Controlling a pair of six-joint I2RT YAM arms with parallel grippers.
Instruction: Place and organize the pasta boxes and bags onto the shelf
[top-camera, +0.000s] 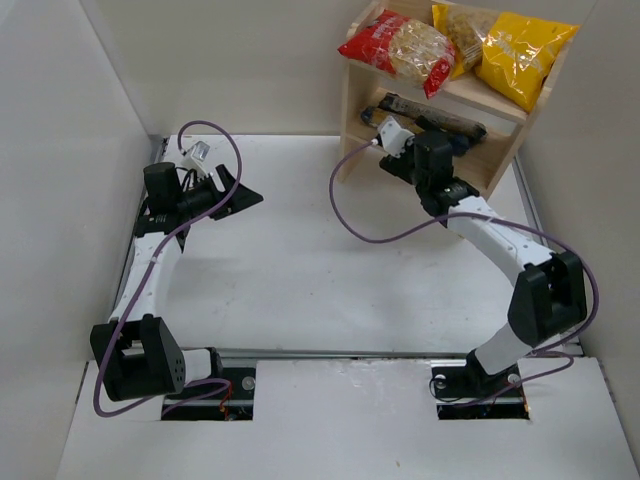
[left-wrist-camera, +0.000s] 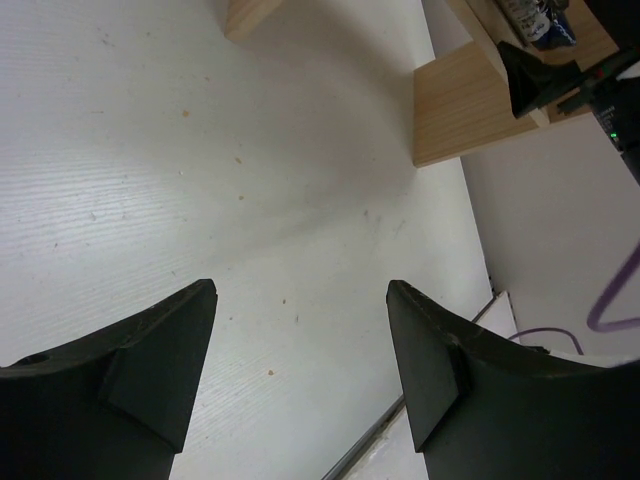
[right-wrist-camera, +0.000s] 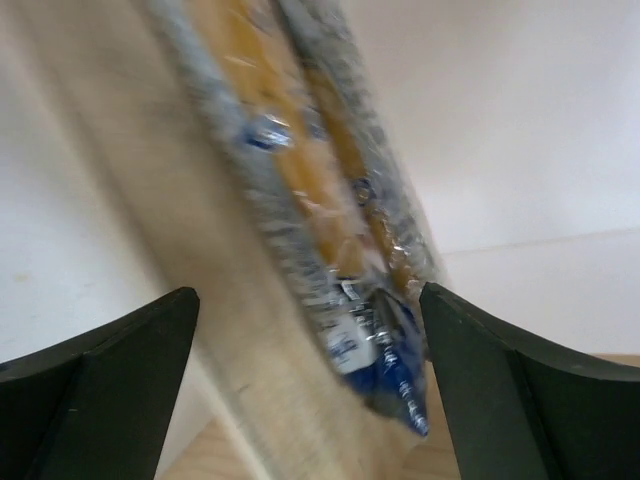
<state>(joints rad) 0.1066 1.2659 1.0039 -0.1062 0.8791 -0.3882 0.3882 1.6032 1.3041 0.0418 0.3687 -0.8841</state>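
Right gripper (right-wrist-camera: 308, 295) jaws wide apart; slim dark-blue clear-middled spaghetti packs (right-wrist-camera: 320, 200) lie just ahead between them on the pale wooden shelf (top-camera: 349, 120), lower tier. Apparently the release step; next, retract without snagging. Left gripper (left-wrist-camera: 300, 290) jaws apart, empty.

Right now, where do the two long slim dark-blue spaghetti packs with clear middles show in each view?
Top external: the two long slim dark-blue spaghetti packs lie on the lower tier, upper right of the picture.
Left wrist: only a blue printed end shows, at the top right corner, probably theirs.
Right wrist: centre, blurred, running top to bottom.
Shared landmark: the pale wooden two-tier shelf.
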